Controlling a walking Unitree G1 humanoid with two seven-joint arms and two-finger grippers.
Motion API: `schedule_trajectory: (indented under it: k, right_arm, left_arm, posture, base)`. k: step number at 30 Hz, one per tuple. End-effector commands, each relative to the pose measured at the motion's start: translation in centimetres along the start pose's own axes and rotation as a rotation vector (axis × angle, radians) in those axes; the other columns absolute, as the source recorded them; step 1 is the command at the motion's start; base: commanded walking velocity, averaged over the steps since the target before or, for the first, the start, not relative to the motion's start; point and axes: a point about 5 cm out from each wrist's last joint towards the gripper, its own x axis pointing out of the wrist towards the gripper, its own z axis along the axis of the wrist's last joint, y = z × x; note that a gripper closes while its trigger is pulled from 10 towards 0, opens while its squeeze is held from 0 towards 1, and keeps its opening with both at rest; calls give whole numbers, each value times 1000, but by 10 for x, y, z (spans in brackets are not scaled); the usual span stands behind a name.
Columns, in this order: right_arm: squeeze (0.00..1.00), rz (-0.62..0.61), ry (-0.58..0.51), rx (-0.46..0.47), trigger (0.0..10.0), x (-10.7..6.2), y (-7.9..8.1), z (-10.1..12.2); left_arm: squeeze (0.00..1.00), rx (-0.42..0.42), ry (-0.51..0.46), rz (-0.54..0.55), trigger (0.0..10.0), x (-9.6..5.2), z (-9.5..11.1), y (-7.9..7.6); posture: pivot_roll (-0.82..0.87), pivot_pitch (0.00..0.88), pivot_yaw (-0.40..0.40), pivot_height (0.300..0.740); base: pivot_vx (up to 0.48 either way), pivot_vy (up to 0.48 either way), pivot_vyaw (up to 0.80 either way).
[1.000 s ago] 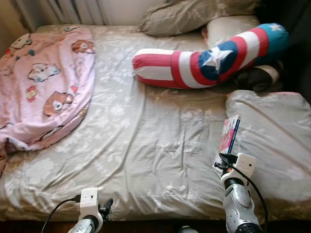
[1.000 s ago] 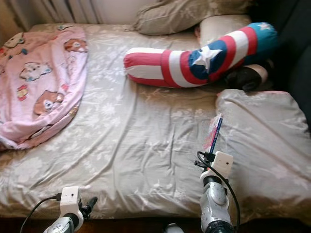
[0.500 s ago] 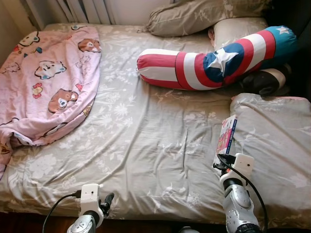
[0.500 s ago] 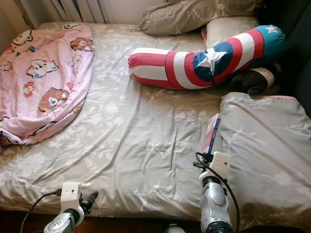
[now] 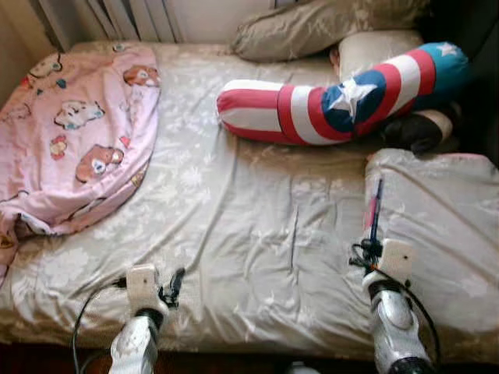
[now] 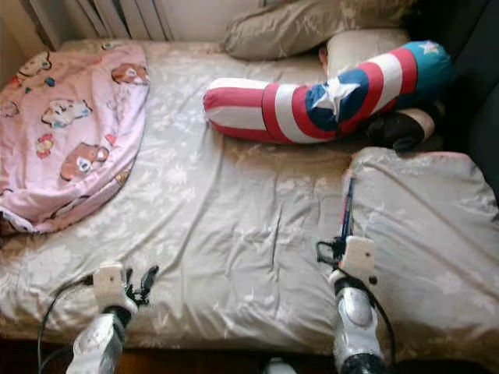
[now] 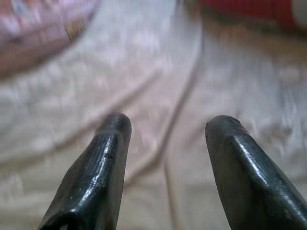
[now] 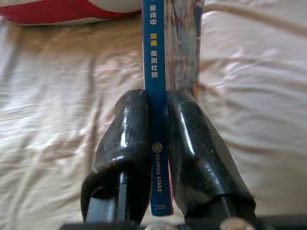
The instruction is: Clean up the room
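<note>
Right wrist view, thin blue-spined book (image 8: 155, 86), apparently paperback

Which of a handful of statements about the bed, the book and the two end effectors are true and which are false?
1. The right end effector is clamped on a thin book with a blue spine. True.
2. The left end effector grips the pink cartoon-print blanket. False: its fingers are apart with nothing between them, above the beige floral bedsheet; the blanket lies apart, on the bed's left side.
3. The long red, white and blue star-print bolster pillow lies across the far half of the bed. True.
4. The book lies flat on the sheet. False: it is held on edge, spine showing.
5. A beige pillow sits at the head of the bed. True.
</note>
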Motion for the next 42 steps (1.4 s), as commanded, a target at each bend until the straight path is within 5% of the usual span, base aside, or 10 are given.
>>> schedule_trajectory:
  k: [1,6,42]
  right_arm:
    - [0,36,-61,-11,10000,0,4,9]
    - [0,167,-69,-60,10000,-5,18,6]
    - [0,56,-2,28,10000,-6,18,-3]
  left_arm:
    - [0,12,-21,16,10000,-3,2,3]
    - [0,16,-107,11,10000,0,20,-2]
    - [0,3,-65,-13,10000,-2,20,-10]
  posture:
    - [27,185,1,740]
    - [23,200,-1,740]
    - [24,204,4,663]
  base:
    - [0,0,0]
    - [0,0,0]
    - [0,0,0]
